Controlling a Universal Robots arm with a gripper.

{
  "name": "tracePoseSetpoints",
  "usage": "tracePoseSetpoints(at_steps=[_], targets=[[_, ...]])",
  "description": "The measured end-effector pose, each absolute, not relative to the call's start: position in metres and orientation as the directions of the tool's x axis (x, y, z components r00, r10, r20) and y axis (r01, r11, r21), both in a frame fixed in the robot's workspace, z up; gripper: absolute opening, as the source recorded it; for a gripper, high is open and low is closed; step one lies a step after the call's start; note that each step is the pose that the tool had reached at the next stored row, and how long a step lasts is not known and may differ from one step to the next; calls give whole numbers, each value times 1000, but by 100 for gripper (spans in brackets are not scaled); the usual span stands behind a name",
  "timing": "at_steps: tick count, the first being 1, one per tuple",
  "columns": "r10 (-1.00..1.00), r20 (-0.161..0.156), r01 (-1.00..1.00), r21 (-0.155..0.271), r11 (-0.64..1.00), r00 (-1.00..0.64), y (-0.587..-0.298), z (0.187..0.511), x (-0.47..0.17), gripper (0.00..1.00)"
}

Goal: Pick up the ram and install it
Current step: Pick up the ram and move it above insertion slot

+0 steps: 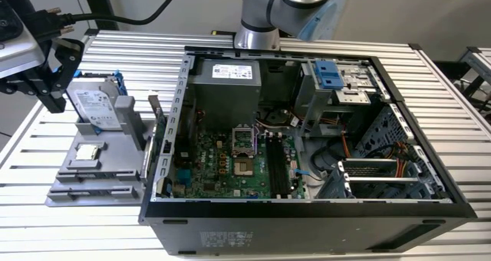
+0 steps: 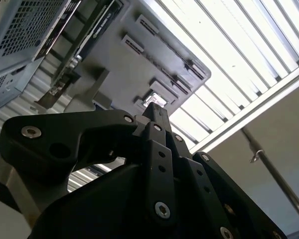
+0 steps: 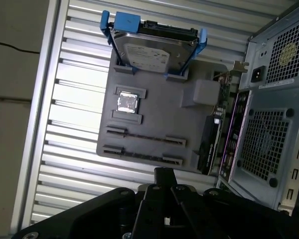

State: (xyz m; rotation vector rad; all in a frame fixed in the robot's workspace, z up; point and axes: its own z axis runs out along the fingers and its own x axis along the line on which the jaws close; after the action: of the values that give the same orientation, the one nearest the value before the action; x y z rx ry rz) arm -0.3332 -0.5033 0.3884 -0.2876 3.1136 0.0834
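My black gripper [image 1: 55,104] hangs at the exterior view's left, over the far left edge of the grey parts holder [image 1: 100,177]. In both wrist views its fingers [image 2: 157,112] [image 3: 163,174] are pressed together with nothing between them. The ram is hidden: I cannot pick it out on the holder's two long grooves [image 3: 144,137] or in the motherboard's black slots [image 1: 277,168]. The green motherboard [image 1: 218,163] lies in the open computer case [image 1: 307,212], to the right of the holder.
A silver hard drive in a blue frame [image 1: 96,103] [image 3: 149,50] stands on the holder's far end. A small square silver chip [image 1: 87,152] [image 3: 127,103] lies in its recess. A dark card [image 3: 209,144] stands between holder and case. The arm's base [image 1: 257,37] is behind the case.
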Motion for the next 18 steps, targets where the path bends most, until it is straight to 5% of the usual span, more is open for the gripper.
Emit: tracePoseSetpoints(at_steps=[18], targets=[[-207,-18,-207,52,977,-978,-503,388,-333,0]])
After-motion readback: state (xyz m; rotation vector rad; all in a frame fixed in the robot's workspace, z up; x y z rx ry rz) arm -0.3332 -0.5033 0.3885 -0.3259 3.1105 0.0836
